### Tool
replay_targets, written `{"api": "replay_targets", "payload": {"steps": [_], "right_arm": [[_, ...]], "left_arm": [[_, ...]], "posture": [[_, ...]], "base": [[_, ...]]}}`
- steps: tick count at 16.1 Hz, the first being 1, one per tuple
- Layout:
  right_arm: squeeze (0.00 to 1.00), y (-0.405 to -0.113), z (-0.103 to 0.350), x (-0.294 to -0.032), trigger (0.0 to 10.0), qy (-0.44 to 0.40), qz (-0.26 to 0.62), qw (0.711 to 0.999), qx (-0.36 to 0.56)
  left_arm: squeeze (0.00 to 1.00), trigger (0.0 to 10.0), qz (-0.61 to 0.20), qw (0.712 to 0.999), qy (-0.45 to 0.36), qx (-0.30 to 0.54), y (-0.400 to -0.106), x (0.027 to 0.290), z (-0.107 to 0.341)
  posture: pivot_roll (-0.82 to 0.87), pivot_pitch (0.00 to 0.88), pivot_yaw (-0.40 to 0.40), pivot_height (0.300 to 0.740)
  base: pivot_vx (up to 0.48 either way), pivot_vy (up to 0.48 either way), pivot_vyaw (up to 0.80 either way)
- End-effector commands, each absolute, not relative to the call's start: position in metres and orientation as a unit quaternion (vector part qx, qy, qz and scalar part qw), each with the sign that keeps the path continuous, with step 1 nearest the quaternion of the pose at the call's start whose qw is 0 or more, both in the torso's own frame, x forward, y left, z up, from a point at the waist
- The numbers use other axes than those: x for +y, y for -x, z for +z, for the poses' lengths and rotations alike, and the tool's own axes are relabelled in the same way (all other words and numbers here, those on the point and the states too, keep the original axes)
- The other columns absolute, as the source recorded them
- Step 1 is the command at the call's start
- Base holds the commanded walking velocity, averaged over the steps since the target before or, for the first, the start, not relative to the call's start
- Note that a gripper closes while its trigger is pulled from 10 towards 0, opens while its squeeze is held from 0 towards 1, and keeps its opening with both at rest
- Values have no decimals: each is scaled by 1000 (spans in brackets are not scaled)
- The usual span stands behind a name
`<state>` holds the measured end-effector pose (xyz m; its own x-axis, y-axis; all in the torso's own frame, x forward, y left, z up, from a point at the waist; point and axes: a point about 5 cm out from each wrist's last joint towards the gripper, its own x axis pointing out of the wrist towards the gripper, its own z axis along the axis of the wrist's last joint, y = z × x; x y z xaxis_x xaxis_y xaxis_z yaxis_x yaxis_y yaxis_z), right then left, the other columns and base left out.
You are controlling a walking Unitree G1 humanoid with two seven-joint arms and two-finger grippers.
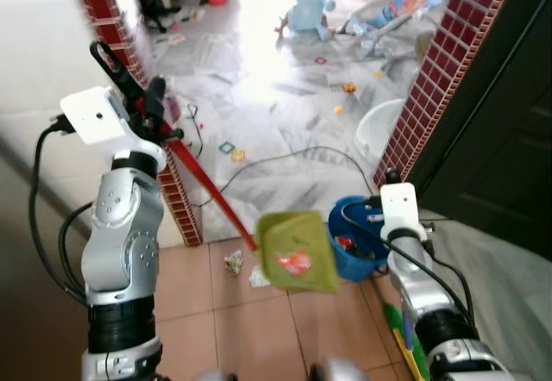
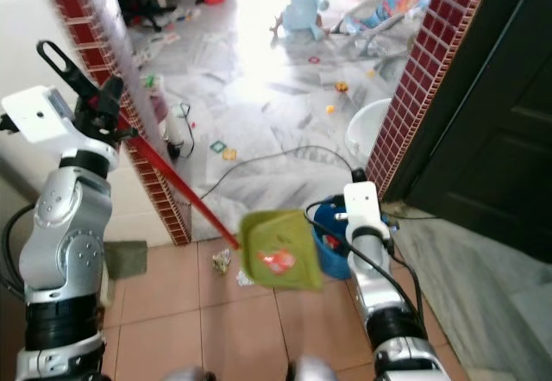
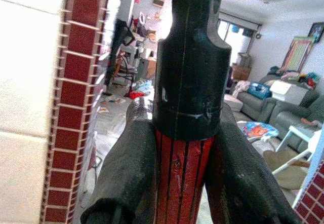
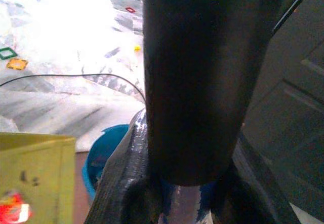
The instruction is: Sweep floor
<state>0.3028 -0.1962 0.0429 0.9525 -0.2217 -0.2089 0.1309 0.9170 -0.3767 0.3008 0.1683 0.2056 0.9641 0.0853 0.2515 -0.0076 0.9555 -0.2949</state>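
A red pole with a black end cap (image 3: 190,82) is clamped between the closed fingers (image 3: 129,178) of the left claw (image 1: 147,105), which is raised beside a pillar of red brick tiles (image 1: 181,196). From that claw the red pole (image 1: 207,187) is seen slanting down and forward to a yellow-green dustpan (image 1: 297,252), which is held tilted above the tan floor tiles (image 1: 250,329). Something red and white (image 1: 295,263) is seen on the face of the dustpan. Just below and beside the dustpan, scraps of crumpled litter (image 1: 234,262) are lying on the floor.

A dark cylindrical handle (image 4: 195,82) is gripped by the right claw (image 4: 187,203), its fingers closed against it on either side. Just beyond the right claw, a blue bucket (image 1: 355,239) is set on the floor, touching the far edge of the dustpan in the head views. A dark door (image 1: 509,114) stands on the outer side of the right arm.

Farther out, a black cable (image 1: 285,161) is laid in a curve across the grey marble floor (image 1: 276,105), and a white basin (image 1: 375,127) rests against a second brick pillar (image 1: 431,79). Small coloured toys (image 1: 231,151) are scattered beyond. At the far end, a seated child (image 1: 306,6) and a baby bouncer (image 1: 397,10) are seen in bright light.
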Motion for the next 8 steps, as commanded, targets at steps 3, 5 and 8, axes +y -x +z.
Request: {"api": "replay_targets", "payload": {"steps": [3,5,8], "right_arm": [[0,-306,47,-202,10000,186,-100,970,118],[0,-307,47,-202,10000,186,-98,970,118],[0,-307,47,-202,10000,187,-96,970,119]], "left_arm": [[0,10000,-7,973,159,-169,-300,155,227],[0,10000,-9,973,155,-170,-300,155,227],[0,10000,-8,973,153,-170,-300,154,227]], "posture": [[-40,0,21,740],[-40,0,21,740],[-40,0,19,740]], "base": [[403,-185,0],[388,-279,0],[384,-282,0]]}}
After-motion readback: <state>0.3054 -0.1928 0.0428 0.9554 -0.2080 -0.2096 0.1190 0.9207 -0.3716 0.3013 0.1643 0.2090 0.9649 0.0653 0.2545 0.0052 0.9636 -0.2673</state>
